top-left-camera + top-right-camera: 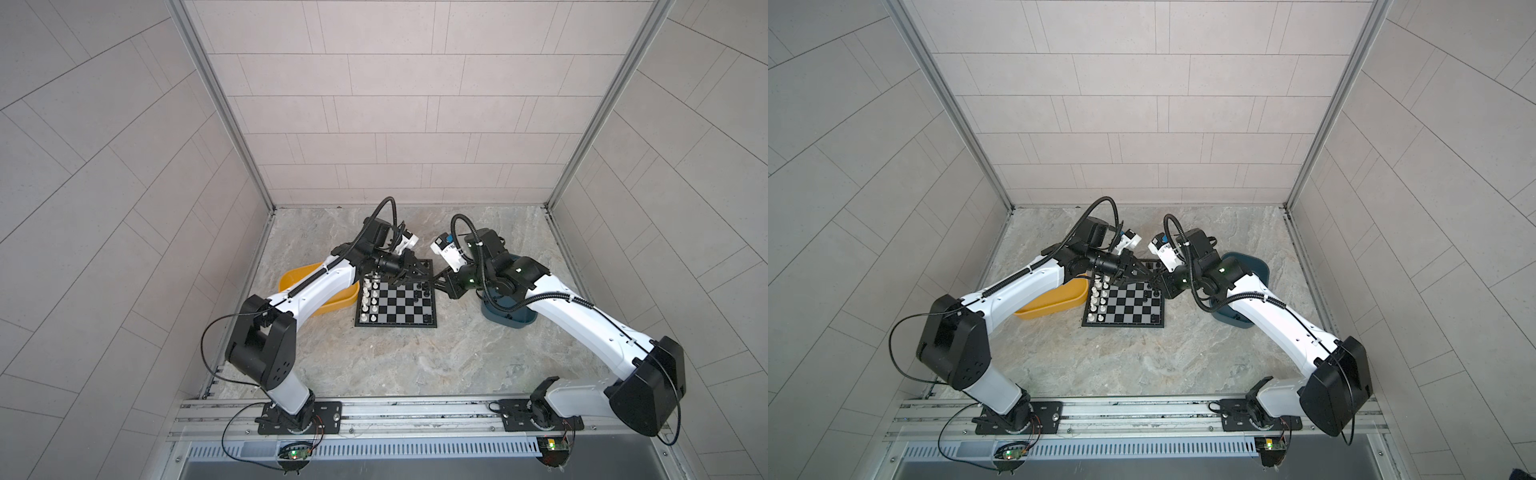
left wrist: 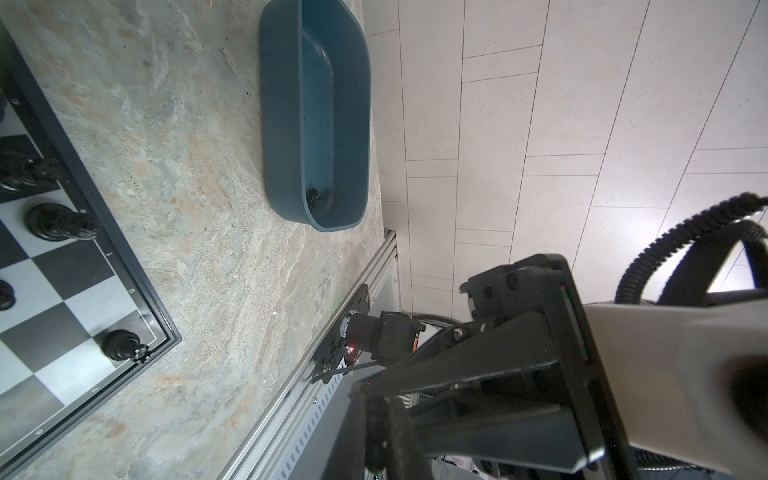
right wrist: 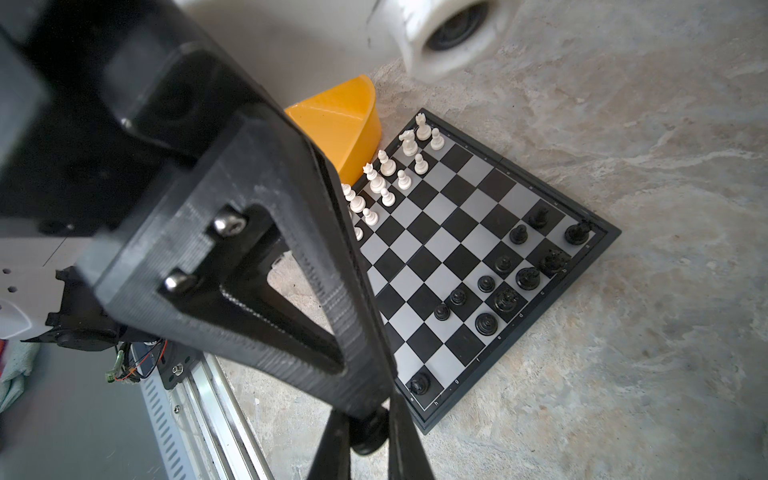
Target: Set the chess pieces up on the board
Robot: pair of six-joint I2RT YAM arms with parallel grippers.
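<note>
The board point(image 1: 399, 308) point(image 1: 1125, 309) point(image 3: 453, 232) point(image 2: 62, 291) lies mid-table. Several white chess pieces point(image 1: 368, 295) point(image 3: 386, 174) stand along its left side and several black ones point(image 1: 424, 291) point(image 3: 503, 291) point(image 2: 58, 222) along its right. Both grippers meet above the board's far right corner. My right gripper point(image 3: 368, 430) point(image 1: 435, 283) is shut on a black piece point(image 3: 370, 441). My left gripper point(image 2: 379, 415) point(image 1: 426, 275) is shut on the same dark piece point(image 2: 376, 440), and one of its fingers point(image 3: 291, 266) fills much of the right wrist view.
A yellow tray point(image 1: 299, 276) point(image 3: 332, 116) sits left of the board under the left arm. To the right, partly under the right arm, a dark teal tray point(image 1: 507, 320) point(image 2: 316, 112) holds one black piece point(image 2: 314, 195). The metal rail point(image 1: 374, 415) runs along the front.
</note>
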